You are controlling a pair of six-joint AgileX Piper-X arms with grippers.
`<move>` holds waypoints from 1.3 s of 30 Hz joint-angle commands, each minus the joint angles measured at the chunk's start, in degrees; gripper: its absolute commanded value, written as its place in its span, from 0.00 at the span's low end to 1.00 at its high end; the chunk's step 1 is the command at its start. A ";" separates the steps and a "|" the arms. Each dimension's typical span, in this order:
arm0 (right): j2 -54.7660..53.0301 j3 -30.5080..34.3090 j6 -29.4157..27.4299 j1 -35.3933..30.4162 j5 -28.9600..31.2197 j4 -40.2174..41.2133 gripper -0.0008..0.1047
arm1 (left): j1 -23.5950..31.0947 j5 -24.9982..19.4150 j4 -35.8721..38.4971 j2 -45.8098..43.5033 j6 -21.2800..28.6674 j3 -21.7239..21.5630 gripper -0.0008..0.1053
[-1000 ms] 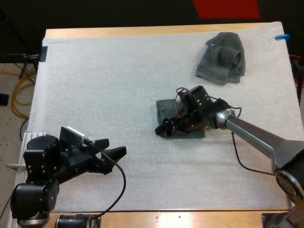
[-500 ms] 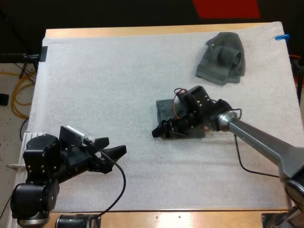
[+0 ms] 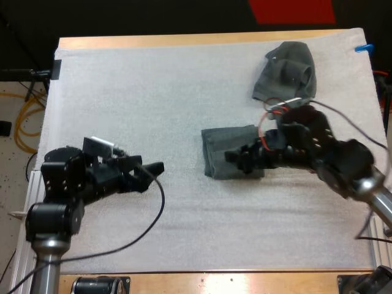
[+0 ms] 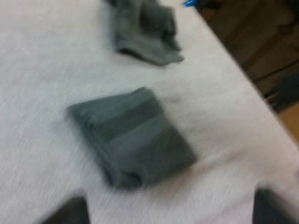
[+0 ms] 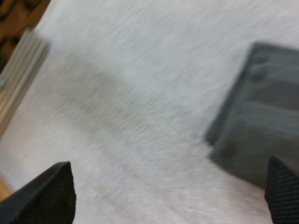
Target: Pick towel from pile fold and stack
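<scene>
Folded towel (image 3: 214, 147) lies flat, and the right gripper (image 3: 237, 161), fingers spread like the left gripper's (image 3: 150, 174), has already lifted off it.

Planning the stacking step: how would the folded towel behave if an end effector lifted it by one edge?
Probably floppy: the folded towel is soft cloth with loose layers showing at its edge, so it would likely sag and open. It lies flat on the mat, so rolling or tipping seems unlikely. Pushed, it may bunch rather than slide.
</scene>
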 commanded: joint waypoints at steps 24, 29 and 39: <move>-11.60 -0.18 4.18 0.09 6.51 14.68 0.76 | -20.17 -19.16 -29.21 41.14 -21.00 -2.31 0.71; -11.60 -0.18 4.18 0.09 7.38 14.71 0.76 | -20.17 -16.58 -28.68 48.03 -21.00 -5.86 0.71; -11.60 -0.18 4.18 0.09 9.65 14.71 0.76 | -20.49 -9.21 -24.30 57.27 -21.18 -13.57 0.71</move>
